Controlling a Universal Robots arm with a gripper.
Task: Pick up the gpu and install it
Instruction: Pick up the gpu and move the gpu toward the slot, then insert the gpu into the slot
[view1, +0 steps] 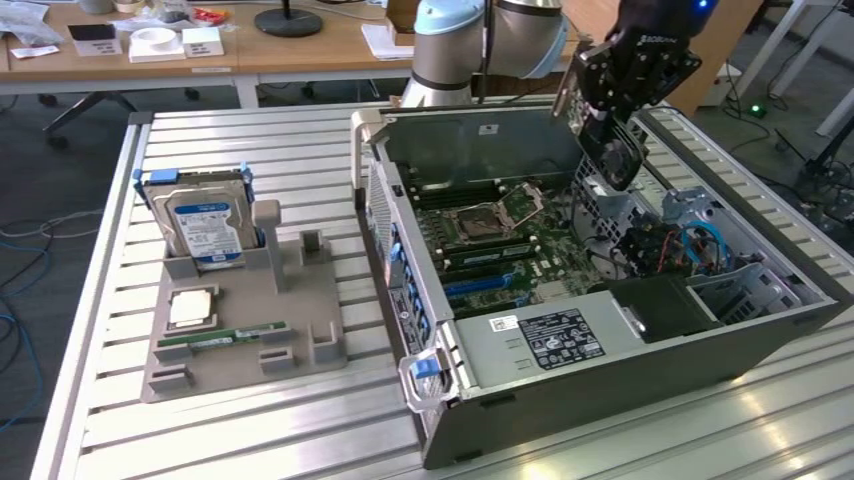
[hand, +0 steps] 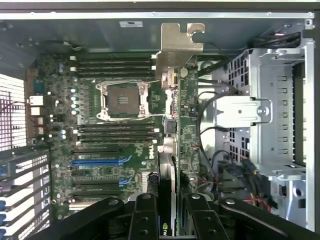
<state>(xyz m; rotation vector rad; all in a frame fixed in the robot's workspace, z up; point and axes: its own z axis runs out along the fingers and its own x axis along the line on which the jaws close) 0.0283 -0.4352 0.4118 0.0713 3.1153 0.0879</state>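
Note:
My gripper hangs over the open computer case, shut on the gpu. The card is dark and flat and points down toward the motherboard without touching it. In the wrist view the gpu runs edge-on away from the gripper, its silver bracket at the far end. Black fingers press it from both sides. Below lie the motherboard, its CPU socket and blue slots.
On the exterior view's left, a grey holder tray carries an upright hard drive, a green RAM stick and a CPU chip. Inside the case are a metal drive cage and loose cables. Desks stand behind.

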